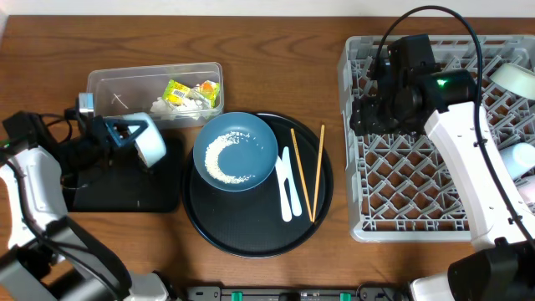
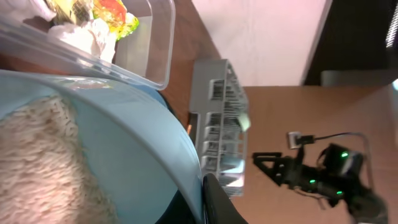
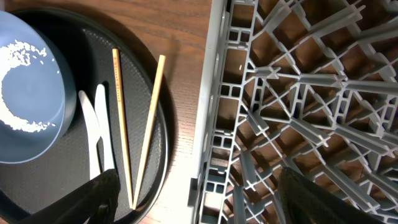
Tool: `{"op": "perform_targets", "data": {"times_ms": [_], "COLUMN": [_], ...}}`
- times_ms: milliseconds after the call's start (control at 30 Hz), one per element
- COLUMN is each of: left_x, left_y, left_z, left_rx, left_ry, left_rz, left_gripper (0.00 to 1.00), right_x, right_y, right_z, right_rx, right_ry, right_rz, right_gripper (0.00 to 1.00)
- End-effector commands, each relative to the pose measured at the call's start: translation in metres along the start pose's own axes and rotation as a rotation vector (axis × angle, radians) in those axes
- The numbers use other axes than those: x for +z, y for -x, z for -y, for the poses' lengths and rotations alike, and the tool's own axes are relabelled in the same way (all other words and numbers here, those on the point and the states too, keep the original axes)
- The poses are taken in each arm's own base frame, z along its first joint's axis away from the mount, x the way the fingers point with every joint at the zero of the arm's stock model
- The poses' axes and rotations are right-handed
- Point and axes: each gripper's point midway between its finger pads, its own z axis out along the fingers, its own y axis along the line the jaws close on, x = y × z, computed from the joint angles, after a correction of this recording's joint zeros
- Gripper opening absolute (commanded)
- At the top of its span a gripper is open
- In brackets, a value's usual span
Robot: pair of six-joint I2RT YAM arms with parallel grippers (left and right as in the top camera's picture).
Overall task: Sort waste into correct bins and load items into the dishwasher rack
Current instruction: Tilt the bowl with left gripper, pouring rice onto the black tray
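My left gripper is shut on the rim of a small pale teal bowl and holds it tilted over the shallow black rectangular tray. In the left wrist view the teal bowl holds rice. The clear tub holds yellow-green wrappers and a white tissue. The dark-blue bowl with rice, the two white knives and the chopsticks lie on the round black tray. My right gripper is open above the grey rack's left edge.
White cups sit at the rack's right side. The right wrist view shows the chopsticks, the two knives, the blue bowl and the rack lattice. The clear tub shows in the left wrist view.
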Motion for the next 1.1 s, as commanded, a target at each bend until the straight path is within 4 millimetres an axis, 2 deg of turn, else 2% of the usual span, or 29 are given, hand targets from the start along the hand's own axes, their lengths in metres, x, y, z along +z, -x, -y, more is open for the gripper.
{"op": "perform_targets", "data": {"times_ms": [0, 233, 533, 867, 933, 1033, 1067], "left_x": [0.0, 0.004, 0.005, 0.005, 0.005, 0.001, 0.0], "left_y": [0.003, 0.006, 0.008, 0.008, 0.009, 0.012, 0.013], "left_z": [-0.002, -0.015, -0.016, -0.039, -0.033, 0.005, 0.01], "left_rx": [-0.041, -0.088, -0.07, -0.062, -0.071, 0.012, 0.02], "left_ry": [-0.081, -0.092, -0.087, 0.043, 0.007, -0.215, -0.243], "left_rz": [0.001, -0.011, -0.007, -0.01, -0.008, 0.013, 0.018], "left_gripper": [0.06, 0.06, 0.06, 0.06, 0.06, 0.06, 0.06], "right_x": [-0.005, -0.005, -0.005, -0.005, -0.005, -0.005, -0.005], "right_y": [0.001, 0.001, 0.001, 0.001, 0.001, 0.0, 0.0], "right_z": [-0.001, -0.001, -0.001, -0.001, -0.001, -0.001, -0.001], "right_rx": [0.001, 0.001, 0.001, 0.001, 0.001, 0.002, 0.002], "right_ry": [-0.007, -0.007, -0.007, -0.007, -0.006, -0.007, -0.007], "right_rz": [0.013, 0.012, 0.012, 0.012, 0.012, 0.009, 0.008], "right_gripper": [0.79, 0.79, 0.79, 0.79, 0.79, 0.79, 0.79]}}
